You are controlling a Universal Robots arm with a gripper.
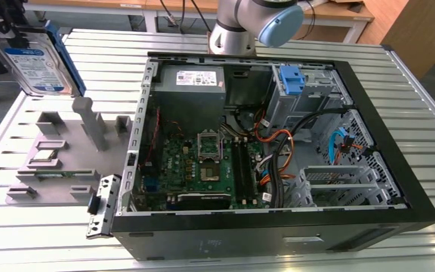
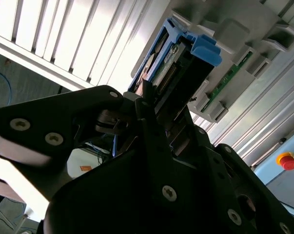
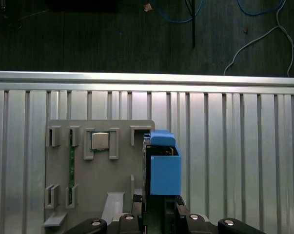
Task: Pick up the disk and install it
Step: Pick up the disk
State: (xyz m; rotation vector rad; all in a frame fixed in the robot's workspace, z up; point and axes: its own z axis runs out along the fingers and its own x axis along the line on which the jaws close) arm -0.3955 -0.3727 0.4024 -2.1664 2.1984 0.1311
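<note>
pincer point(image 2: 154, 107) clamped on disk point(image 1: 42, 59), upper left in exterior view above grey fixture point(image 1: 77, 161); edge grip could twist, jamming at drive cage point(image 1: 319, 90).

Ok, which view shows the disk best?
The exterior view: the disk stands upright at that view's left, with its labelled face and the blue carrier's edge both plain. Both wrist views look along it end-on. The first wrist view gives mostly the blue handle end, and the second wrist view gives a narrow edge with the carrier.
</note>
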